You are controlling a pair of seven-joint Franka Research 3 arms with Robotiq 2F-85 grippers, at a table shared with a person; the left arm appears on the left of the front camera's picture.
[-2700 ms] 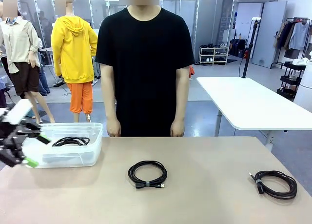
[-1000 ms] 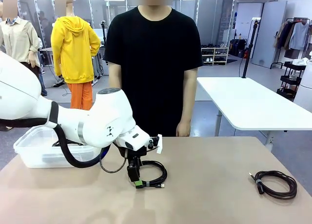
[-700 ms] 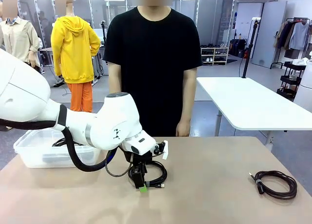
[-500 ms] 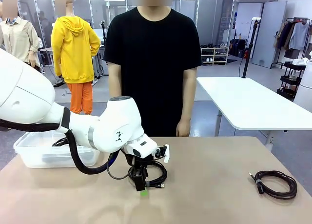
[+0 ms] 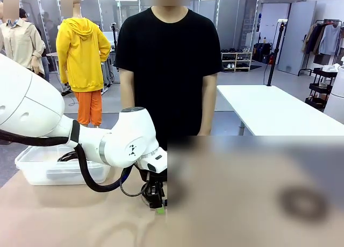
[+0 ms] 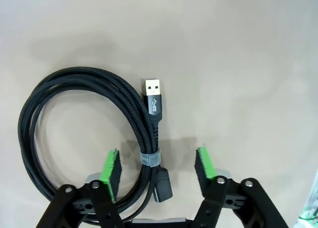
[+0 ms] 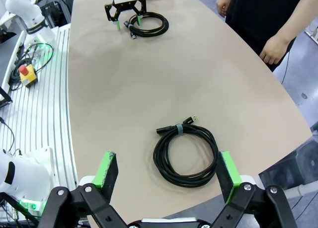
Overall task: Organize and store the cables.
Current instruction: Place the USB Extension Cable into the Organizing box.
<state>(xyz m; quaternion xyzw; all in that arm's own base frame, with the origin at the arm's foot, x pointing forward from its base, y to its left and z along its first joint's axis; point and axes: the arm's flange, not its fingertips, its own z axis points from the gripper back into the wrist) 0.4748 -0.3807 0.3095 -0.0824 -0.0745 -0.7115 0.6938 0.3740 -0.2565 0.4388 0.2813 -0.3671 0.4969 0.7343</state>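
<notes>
Two left fingers [image 6: 112, 163]: spread wide on the left gripper [image 6: 156, 156], low over the table [image 6: 248, 49], with one green pad on either side of the strapped stretch of the near cable [image 6: 126, 96]; nothing is clamped.
Near cable: a black braided coil lying flat on the tan top, bound by a grey strap [image 6: 150, 158]; its USB plug [image 6: 153, 91] points away from the gripper, and most of the loop lies outside one pad.
Right gripper [image 7: 167, 156]: jaws wide apart, hanging high above the table, holding nothing.
Second cable [image 7: 159, 158]: a black coil lying flat below the right gripper, near the table's edge and well apart from the near cable.
Left arm [image 5: 123, 145]: reaches in from the left in the front view, wrist turned down at the table; the lower right of that view is blurred.
Bin [image 5: 32, 169]: clear plastic, on the table behind the left arm.
Person [image 5: 169, 69]: black T-shirt, standing at the far side, arms down.
</notes>
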